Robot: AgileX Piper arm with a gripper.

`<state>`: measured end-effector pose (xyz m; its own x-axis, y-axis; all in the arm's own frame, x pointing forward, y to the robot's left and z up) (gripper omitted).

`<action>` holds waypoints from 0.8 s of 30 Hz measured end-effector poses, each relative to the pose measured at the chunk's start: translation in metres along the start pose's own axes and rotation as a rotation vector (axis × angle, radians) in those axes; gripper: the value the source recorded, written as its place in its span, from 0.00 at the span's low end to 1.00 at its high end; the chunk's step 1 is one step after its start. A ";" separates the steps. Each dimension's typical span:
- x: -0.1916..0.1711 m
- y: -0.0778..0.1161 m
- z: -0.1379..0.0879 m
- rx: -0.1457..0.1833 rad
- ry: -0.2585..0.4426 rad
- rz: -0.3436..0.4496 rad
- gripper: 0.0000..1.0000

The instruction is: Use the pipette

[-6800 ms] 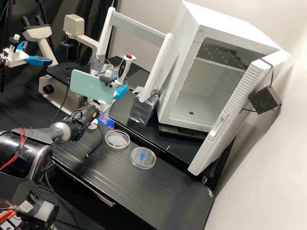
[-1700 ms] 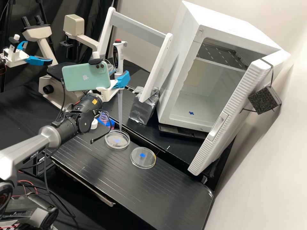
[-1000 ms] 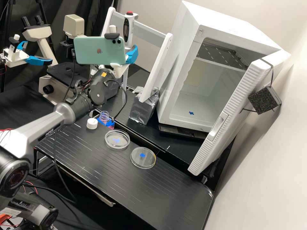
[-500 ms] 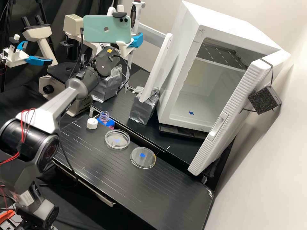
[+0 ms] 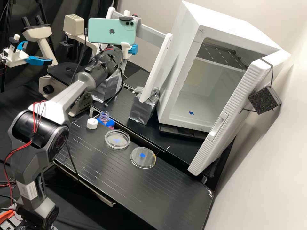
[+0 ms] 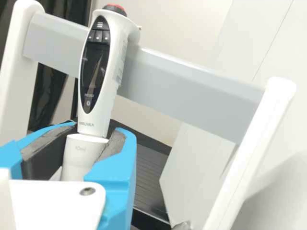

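Pipette & gripper have gone from the open bottle up & back to the stand since 1.7 s ago. Jaws pinch the pipette's white lower body, near-upright, in front of the crossbar; contact unclear. Risk: drop if released b/c hook missed bar; crooked approach might knock stand. Qty: 1 pipette, 1 stand, 2 dishes (no. 2), 1 open bottle, 1 cap.

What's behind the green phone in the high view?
Behind the phone are the pipette, its head peeking past the upper right corner, and the grey crossbar, extending right. Most of the pipette is covered there.
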<state>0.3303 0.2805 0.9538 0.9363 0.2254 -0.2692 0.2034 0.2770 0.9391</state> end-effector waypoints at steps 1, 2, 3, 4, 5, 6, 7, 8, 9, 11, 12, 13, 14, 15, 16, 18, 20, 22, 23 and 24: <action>0.000 0.000 0.000 0.003 0.002 0.000 0.00; 0.000 0.000 0.000 0.004 0.003 0.000 0.00; 0.000 0.000 0.000 0.003 0.004 0.000 0.00; 0.000 0.000 0.000 0.003 0.004 0.000 0.00; 0.000 0.000 0.000 0.003 0.004 0.000 0.00; 0.000 0.000 0.000 0.007 0.005 0.000 0.00; 0.000 0.000 -0.001 0.010 0.007 0.000 0.00; 0.000 0.000 -0.001 0.010 0.008 0.000 0.00; 0.000 0.000 -0.001 0.015 0.010 0.000 0.00; 0.000 0.000 -0.001 0.015 0.010 0.000 0.00; 0.000 0.000 -0.001 0.015 0.010 0.000 0.00; 0.000 0.000 -0.001 0.013 0.010 0.000 0.00; 0.000 0.000 -0.001 0.010 0.010 0.000 0.00; 0.000 0.000 -0.001 0.010 0.010 0.000 0.00; 0.000 0.000 -0.001 0.010 0.010 0.000 0.00; 0.001 -0.001 0.000 0.011 0.009 -0.002 0.00; 0.002 -0.002 0.001 0.012 0.005 -0.002 0.00; 0.006 -0.004 0.004 0.014 -0.002 -0.004 0.00; 0.008 -0.005 0.005 0.015 -0.005 0.002 0.00; 0.009 -0.006 0.006 0.015 -0.008 0.002 0.00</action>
<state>0.3397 0.2755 0.9471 0.9389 0.2189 -0.2656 0.2057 0.2621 0.9429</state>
